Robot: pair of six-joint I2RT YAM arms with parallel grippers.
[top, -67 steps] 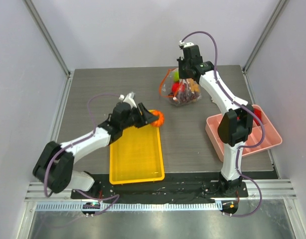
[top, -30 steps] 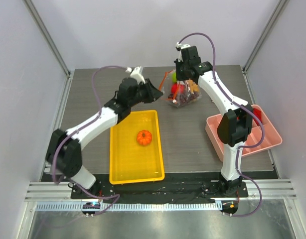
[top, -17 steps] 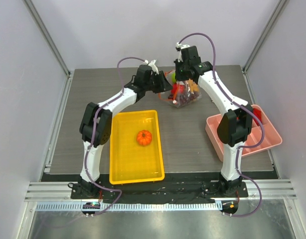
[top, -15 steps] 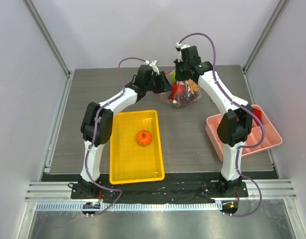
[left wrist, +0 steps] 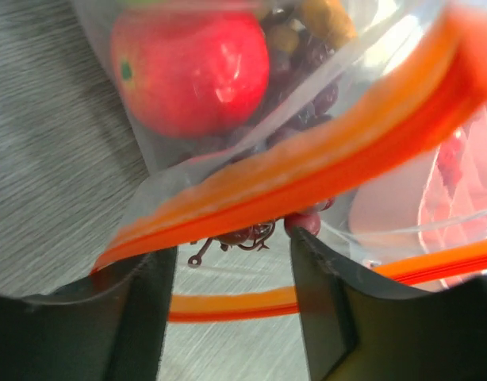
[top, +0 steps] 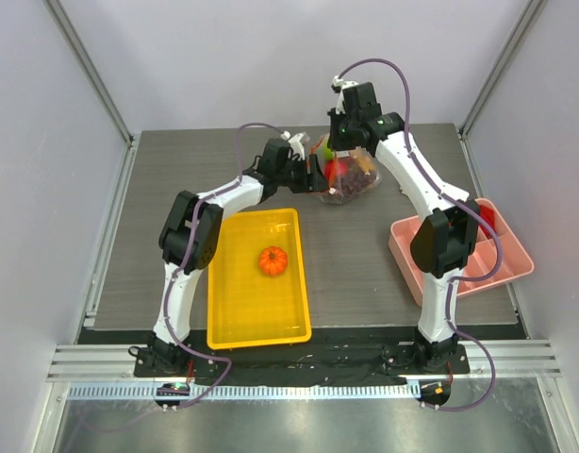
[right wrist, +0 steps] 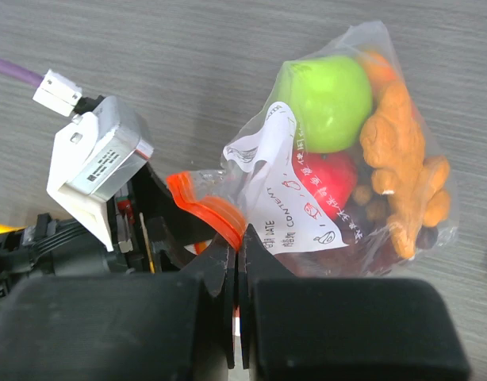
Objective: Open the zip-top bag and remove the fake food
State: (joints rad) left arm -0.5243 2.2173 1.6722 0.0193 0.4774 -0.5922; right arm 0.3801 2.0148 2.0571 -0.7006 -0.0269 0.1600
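One orange pumpkin (top: 272, 260) sits in the yellow tray (top: 252, 316) nearest you. More fake food is in the zip-top bag (right wrist: 307, 198), which is further back, at the far middle of the table.

Your left gripper (left wrist: 228, 266) is at the bag's mouth with its jaws spread, and the orange zip strip (left wrist: 307, 171) crosses the gap. Beyond it, your right gripper (right wrist: 237, 254) is pinched tight on the film at the mouth.

Treat the bag as thin, slick and floppy. It is light itself, but the red apple (left wrist: 188, 67), green apple (right wrist: 327, 95) and tan cluster (right wrist: 402, 159) weigh it down. Grip the stiffer zip strip, not the film.

The mouth faces the left gripper and the belly sags away, so the long axis runs across the table.
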